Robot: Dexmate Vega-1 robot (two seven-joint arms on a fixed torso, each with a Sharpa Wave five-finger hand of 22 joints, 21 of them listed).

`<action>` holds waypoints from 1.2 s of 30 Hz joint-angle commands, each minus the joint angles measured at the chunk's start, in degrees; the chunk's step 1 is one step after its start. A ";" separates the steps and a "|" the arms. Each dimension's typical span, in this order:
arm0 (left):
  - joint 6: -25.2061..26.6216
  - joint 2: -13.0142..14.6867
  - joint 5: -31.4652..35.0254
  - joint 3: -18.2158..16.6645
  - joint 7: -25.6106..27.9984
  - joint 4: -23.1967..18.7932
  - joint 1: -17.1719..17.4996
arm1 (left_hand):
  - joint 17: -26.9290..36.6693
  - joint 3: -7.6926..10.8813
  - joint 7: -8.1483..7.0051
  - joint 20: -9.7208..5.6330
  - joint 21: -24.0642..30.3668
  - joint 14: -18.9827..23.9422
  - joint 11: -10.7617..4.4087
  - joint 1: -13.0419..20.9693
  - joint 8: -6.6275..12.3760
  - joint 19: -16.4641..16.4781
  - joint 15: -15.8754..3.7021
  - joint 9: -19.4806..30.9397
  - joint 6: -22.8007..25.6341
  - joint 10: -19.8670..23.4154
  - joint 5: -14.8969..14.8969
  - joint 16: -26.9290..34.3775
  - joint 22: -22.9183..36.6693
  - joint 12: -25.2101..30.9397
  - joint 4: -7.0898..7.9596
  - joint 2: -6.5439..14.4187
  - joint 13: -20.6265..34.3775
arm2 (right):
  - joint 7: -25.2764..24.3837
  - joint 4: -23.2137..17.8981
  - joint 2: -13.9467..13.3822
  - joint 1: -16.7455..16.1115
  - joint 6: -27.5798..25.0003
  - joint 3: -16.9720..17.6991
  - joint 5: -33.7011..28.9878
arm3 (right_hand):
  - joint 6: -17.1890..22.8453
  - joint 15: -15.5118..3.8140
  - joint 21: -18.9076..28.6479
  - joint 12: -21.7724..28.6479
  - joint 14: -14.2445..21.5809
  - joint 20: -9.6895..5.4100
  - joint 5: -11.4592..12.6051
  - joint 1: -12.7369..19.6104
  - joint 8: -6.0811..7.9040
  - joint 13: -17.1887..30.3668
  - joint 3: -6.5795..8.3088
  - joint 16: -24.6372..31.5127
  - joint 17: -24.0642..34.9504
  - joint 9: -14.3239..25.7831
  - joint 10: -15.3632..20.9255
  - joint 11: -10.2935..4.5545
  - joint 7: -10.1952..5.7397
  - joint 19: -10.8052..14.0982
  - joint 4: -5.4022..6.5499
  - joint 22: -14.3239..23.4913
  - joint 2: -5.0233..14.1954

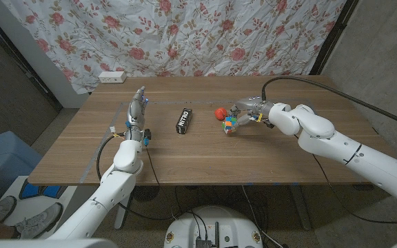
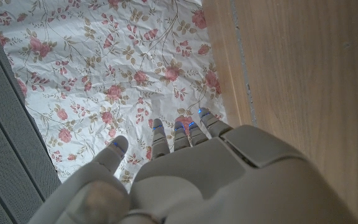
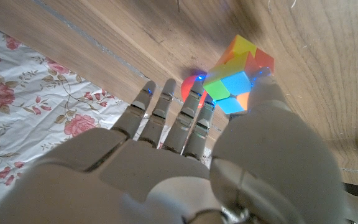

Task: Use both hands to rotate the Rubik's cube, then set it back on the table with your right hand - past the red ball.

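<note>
Rubik's cube [image 3: 238, 78] is pinched between the thumb and fingers of our right hand [image 1: 243, 114], at or just above the wooden table [image 1: 185, 155], with the red ball [image 1: 219, 114] just beside it on the robot's left; we cannot tell from the head view whether the cube touches the wood. Our left hand [image 1: 138, 110] is held level, pointing forward, near the table's left side, fingers extended and slightly apart, holding nothing. We note a black bar [image 1: 183, 121] lying between the two hands and a white power strip [image 1: 112, 77] at the far left edge.
</note>
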 commanded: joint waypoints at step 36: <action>-4.44 -1.45 -3.56 0.97 -4.95 9.23 -4.24 | 0.02 0.38 1.01 0.16 0.31 1.61 0.28 -0.02 0.58 2.12 0.03 0.13 2.37 2.01 -0.01 0.33 0.04 0.48 0.10 4.47 0.09 | 13.73 1.87 5.23 6.46 -3.39 -4.70 -2.11 | -19.83 -1.96 -0.38 -2.35 -9.16 1.19 2.71 -1.87 -9.97 0.23 0.60 -6.99 0.21 0.19 -21.26 2.69 0.02 -4.48 0.49 0.21 -3.34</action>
